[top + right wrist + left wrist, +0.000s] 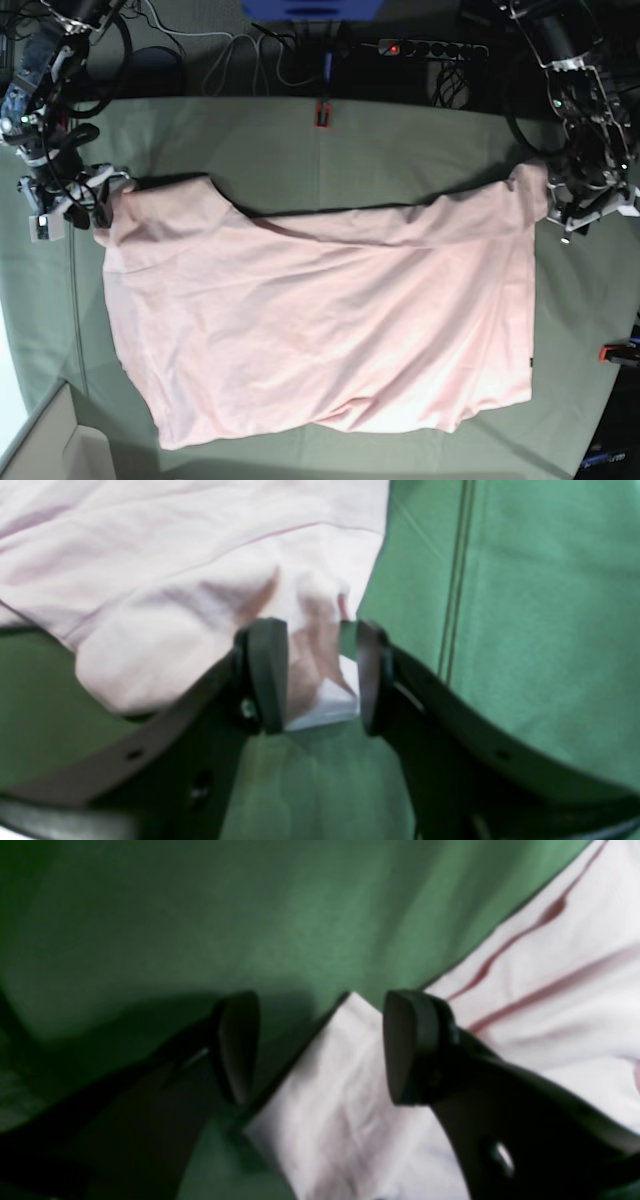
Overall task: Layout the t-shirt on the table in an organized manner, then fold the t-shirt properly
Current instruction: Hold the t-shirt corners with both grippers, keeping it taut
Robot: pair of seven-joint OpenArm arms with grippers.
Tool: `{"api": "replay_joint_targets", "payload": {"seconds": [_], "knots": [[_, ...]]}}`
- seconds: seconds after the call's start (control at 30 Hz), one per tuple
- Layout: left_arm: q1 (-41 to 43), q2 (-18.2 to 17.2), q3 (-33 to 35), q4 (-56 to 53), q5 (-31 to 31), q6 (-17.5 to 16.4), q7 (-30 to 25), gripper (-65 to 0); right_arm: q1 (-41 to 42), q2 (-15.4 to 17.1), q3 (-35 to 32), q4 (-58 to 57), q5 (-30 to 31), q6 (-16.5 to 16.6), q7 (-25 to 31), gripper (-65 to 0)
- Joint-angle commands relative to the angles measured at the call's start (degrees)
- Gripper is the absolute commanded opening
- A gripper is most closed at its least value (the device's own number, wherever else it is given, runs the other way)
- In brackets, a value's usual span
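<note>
Left gripper (320, 1047) nearest my lens: jaws spread, a corner of the one light pink cotton t-shirt (320, 320) between them, unpinched. Right gripper (320, 675) is part open around the opposite corner. Shirt lies spread on the single grey-green cloth-covered table (400, 150). Laying-out step, I judge; next, smooth wrinkles before folding.

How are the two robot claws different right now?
The right gripper has a bunched corner of the t-shirt between its fingers, while the left gripper stands wider open with only the tip of a flat corner in its gap. The right one's fingers sit closer together than the left one's. Both are black, and both are at the shirt's far corners on the table.
</note>
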Motion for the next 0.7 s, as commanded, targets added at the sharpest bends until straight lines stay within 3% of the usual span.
{"api": "replay_joint_targets", "payload": {"seconds": [0.0, 0.1, 0.23, 0.47, 0.67], "knots": [[-1.32, -0.69, -0.08, 0.13, -0.48, -1.99, 0.11, -26.5, 0.49, 0.72, 0.12, 0.96, 0.90, -0.23, 1.53, -41.3], [-2.37, -0.69, -0.08, -2.50, 0.48, -6.29, 0.11, -26.9, 1.19, 0.72, 0.12, 0.87, 0.90, -0.23, 1.53, -41.3], [-3.87, -0.08, -0.08, -4.97, 5.85, -8.76, 0.11, -27.9, 1.45, 0.72, 0.12, 0.87, 0.90, -0.23, 1.53, -41.3], [-3.69, 0.01, -0.08, -5.32, 7.52, -13.42, 0.11, -41.5, 1.54, 0.72, 0.12, 0.87, 0.82, -0.23, 1.53, -41.3], [-3.87, 0.01, -0.08, -5.32, 7.52, -14.65, 0.11, -50.1, 1.54, 0.72, 0.12, 0.87, 0.82, -0.23, 1.53, -41.3]]}}
